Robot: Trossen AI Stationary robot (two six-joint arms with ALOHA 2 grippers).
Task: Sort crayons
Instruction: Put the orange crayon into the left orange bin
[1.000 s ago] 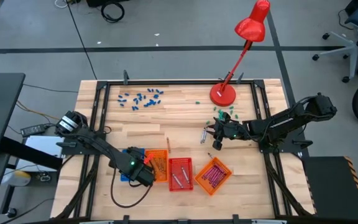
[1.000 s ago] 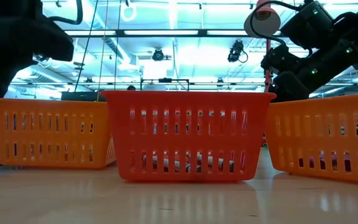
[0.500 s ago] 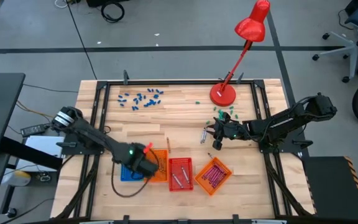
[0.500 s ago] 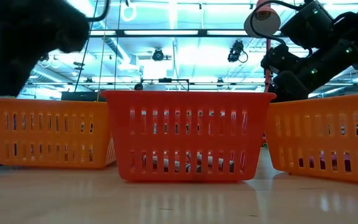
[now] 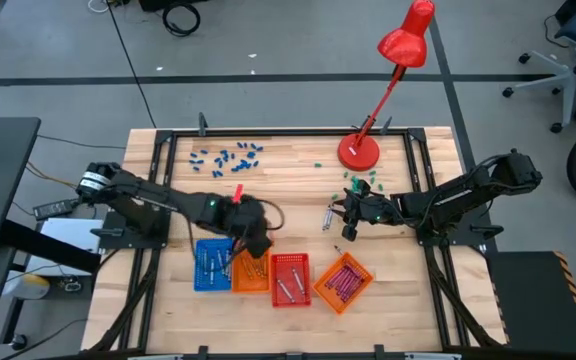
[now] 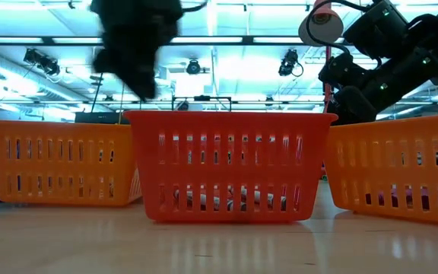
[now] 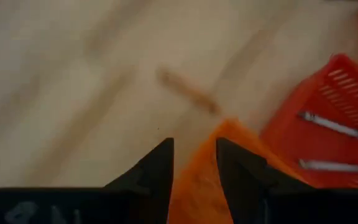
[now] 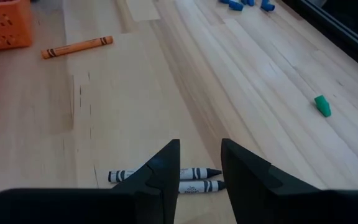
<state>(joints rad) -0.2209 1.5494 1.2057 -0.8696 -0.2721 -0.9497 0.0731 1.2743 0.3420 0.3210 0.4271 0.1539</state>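
While the left gripper hangs over the orange basket with its fingers a little apart and empty, 1 orange crayon lies on the table. The right gripper, fingers parted, sits by 2 grey crayons.

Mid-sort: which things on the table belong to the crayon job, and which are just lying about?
Job:
- loose orange crayon
- grey crayons
- magenta crayons, already in a tray
- row of trays

Lying about:
- blue bits
- green bits
- red lamp
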